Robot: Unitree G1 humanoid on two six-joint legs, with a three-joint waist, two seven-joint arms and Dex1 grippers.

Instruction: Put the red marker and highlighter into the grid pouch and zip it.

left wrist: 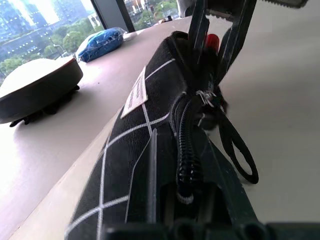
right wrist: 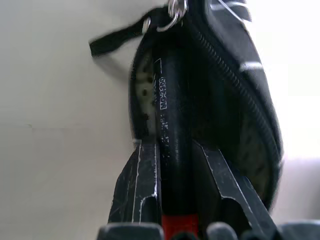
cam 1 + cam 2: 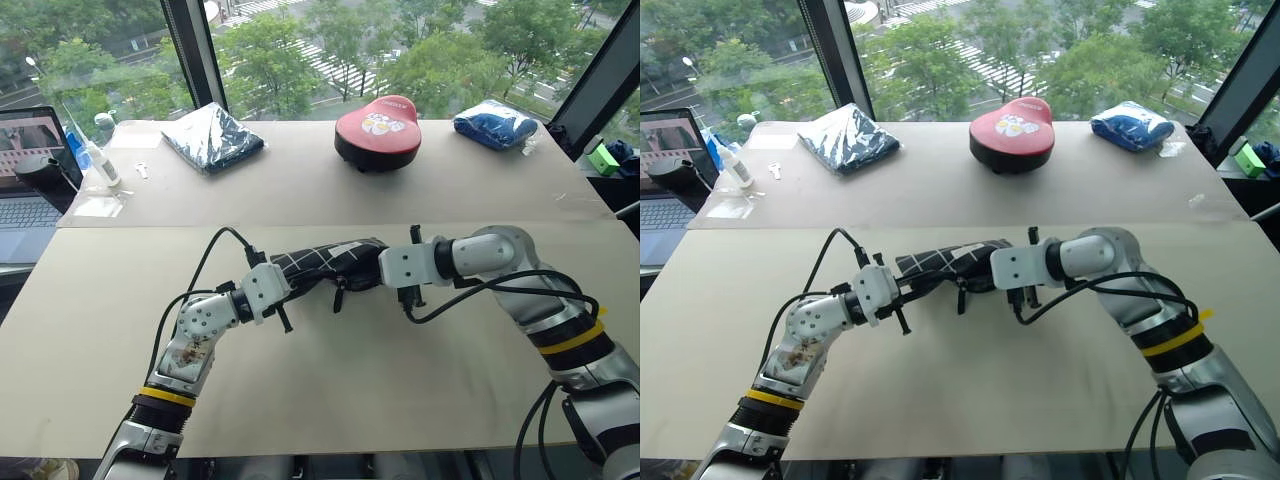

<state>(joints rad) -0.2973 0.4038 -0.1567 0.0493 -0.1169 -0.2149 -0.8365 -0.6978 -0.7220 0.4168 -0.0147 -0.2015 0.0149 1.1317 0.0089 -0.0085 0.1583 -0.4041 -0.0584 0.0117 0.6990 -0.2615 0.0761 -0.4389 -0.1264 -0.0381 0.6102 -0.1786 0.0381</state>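
Observation:
The grid pouch (image 3: 325, 262) is held up lengthwise between my grippers over the middle of the near table, its zipper (image 1: 186, 145) partly open with the black pull cord (image 1: 239, 155) hanging out. My left gripper (image 3: 283, 288) is shut on the pouch's left end. At the pouch's right end, my right gripper (image 2: 175, 150) is shut on the red marker (image 2: 172, 120). The black barrel points into the open mouth and the red end (image 1: 212, 41) sits back between the fingers (image 2: 142, 185). The highlighter is out of view.
On the far table sit a dark blue folded bag (image 3: 212, 135), a red-topped black case (image 3: 378, 130) and a blue bundle (image 3: 495, 124). A laptop (image 3: 25, 190) and a small bottle (image 3: 100, 160) stand at the far left. A green object (image 3: 603, 158) lies beyond the right edge.

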